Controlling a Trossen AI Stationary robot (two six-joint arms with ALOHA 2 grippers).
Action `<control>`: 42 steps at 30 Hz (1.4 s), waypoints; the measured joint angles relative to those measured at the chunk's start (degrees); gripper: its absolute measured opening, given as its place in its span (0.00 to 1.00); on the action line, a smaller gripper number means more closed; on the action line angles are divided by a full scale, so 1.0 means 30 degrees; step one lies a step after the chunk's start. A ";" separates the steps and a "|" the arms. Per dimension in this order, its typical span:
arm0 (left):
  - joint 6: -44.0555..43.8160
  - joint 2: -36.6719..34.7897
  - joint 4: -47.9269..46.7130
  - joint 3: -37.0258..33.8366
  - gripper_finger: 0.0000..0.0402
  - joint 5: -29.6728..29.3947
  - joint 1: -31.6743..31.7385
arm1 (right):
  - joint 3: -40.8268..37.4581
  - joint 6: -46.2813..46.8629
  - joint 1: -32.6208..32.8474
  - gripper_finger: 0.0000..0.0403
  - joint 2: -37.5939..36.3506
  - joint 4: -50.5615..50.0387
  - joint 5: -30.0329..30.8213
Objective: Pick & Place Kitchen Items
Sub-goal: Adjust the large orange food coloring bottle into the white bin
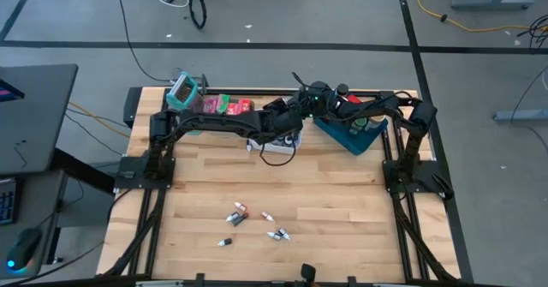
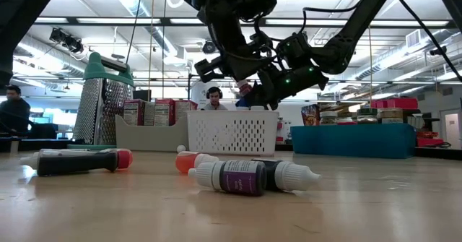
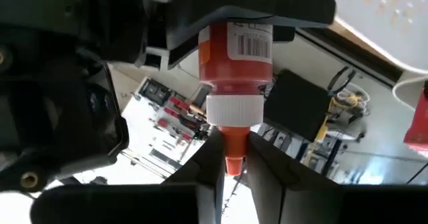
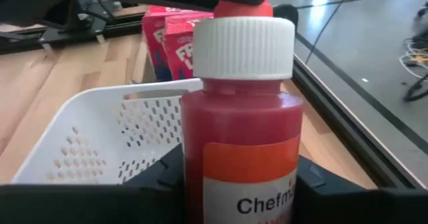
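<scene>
The red bottle point(image 3: 235, 50) is held above the white mesh basket point(image 1: 276, 144), its nozzle pinched by the left hand point(image 3: 233, 158), its body clamped by the right hand point(image 4: 234, 177). Uncoordinated release risks a drop outside the basket.

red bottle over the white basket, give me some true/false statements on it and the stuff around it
1. The red bottle has a white cap. True.
2. Both grippers are on the bottle. True: the left gripper pinches its orange tip, and the right gripper flanks its body.
3. The bottle is lying on the table. False: it is held in the air above the white basket.
4. The basket is full of cartons. False: the part of it in view is empty; the red cartons stand behind it.
5. Small bottles lie loose on the table. True.
</scene>
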 joint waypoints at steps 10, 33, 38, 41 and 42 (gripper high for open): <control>-0.2028 0.0000 0.0268 -0.0029 0.17 0.0303 -0.0093 | 0.0000 0.0042 -0.0050 0.32 0.0000 -0.0299 -0.0742; -2.4281 -0.6860 -0.5921 -0.0582 0.34 1.5593 0.4107 | 0.0000 0.0482 -0.0356 0.32 0.0000 -0.0396 -0.1659; -2.4481 -0.9158 -0.1107 -0.4461 0.34 2.1256 0.6188 | 0.0000 0.0429 -0.0018 0.35 0.0000 -0.0308 -0.2325; -2.5394 -1.0283 0.3777 -0.8070 0.34 2.4169 0.6842 | 0.0000 0.0467 0.0286 0.34 0.0000 0.0056 -0.2465; -2.5737 -1.0491 0.5479 -0.9257 0.34 2.4541 0.6909 | 0.0000 0.0480 0.0413 0.34 0.0000 0.0271 -0.2487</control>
